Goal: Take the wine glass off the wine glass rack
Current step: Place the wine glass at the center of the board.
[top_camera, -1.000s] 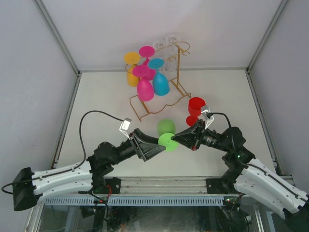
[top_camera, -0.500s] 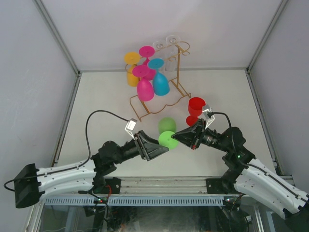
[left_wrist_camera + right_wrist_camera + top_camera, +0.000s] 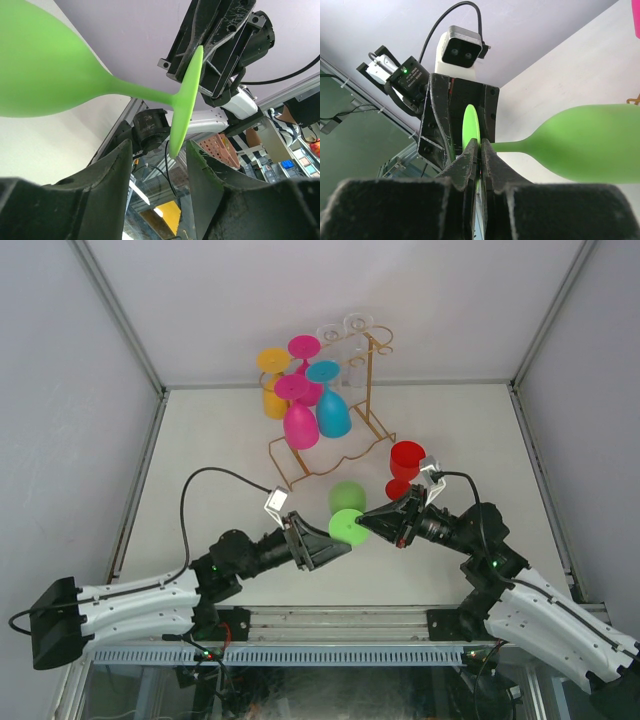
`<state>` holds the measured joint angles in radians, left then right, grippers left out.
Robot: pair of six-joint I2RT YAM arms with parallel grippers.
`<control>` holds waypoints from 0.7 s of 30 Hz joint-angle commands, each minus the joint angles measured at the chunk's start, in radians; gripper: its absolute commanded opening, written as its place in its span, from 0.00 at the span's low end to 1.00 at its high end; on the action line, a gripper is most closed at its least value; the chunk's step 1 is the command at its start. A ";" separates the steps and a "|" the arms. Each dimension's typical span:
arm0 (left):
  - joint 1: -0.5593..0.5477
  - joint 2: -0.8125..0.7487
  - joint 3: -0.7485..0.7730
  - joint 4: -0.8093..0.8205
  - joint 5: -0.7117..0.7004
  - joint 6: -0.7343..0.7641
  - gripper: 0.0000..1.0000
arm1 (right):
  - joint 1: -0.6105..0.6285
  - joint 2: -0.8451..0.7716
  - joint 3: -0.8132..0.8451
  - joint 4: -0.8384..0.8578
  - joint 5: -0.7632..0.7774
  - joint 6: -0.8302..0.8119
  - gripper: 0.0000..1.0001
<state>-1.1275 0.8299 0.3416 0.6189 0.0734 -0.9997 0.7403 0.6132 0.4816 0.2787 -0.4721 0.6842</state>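
1. The right gripper (image 3: pixel 362 523) is pinching the flat foot of the green wine glass (image 3: pixel 346 498), with both fingers (image 3: pixel 465 167) pressed tight against the two faces of the disc.
2. The left gripper (image 3: pixel 159 147) is facing it from the other side. Its jaws are standing apart with the rim of the same foot between them, and a gap is showing on each side of the rim.
3. The green wine glass is lying roughly level between the two arms, in front of the wine glass rack (image 3: pixel 368 375) and clear of it. Its bowl is pointing toward the rack.
4. The rack is standing at the far side of the table (image 3: pixel 200 440), with two pink glasses (image 3: pixel 300 425), a blue glass (image 3: pixel 333 412), a yellow glass (image 3: pixel 273 400) and clear glasses (image 3: pixel 345 335) hanging bowl-down from its rails.
5. A red glass (image 3: pixel 407 457) is sitting just beyond the right arm's wrist, to the right of the rack.
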 commanded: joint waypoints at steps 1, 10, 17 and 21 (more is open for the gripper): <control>0.001 -0.008 0.085 0.025 0.009 0.059 0.51 | 0.005 -0.001 0.020 0.041 0.001 -0.009 0.00; 0.000 0.026 0.106 0.059 0.023 0.053 0.43 | 0.005 0.013 0.019 0.043 -0.027 -0.014 0.00; 0.000 0.036 0.095 0.074 0.022 0.043 0.23 | 0.005 0.014 0.020 0.040 -0.031 -0.019 0.00; 0.000 0.031 0.090 0.074 0.014 0.043 0.16 | 0.005 0.015 0.020 0.043 -0.047 -0.020 0.00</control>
<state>-1.1271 0.8650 0.3859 0.6395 0.0856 -0.9592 0.7403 0.6315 0.4816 0.2802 -0.4992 0.6834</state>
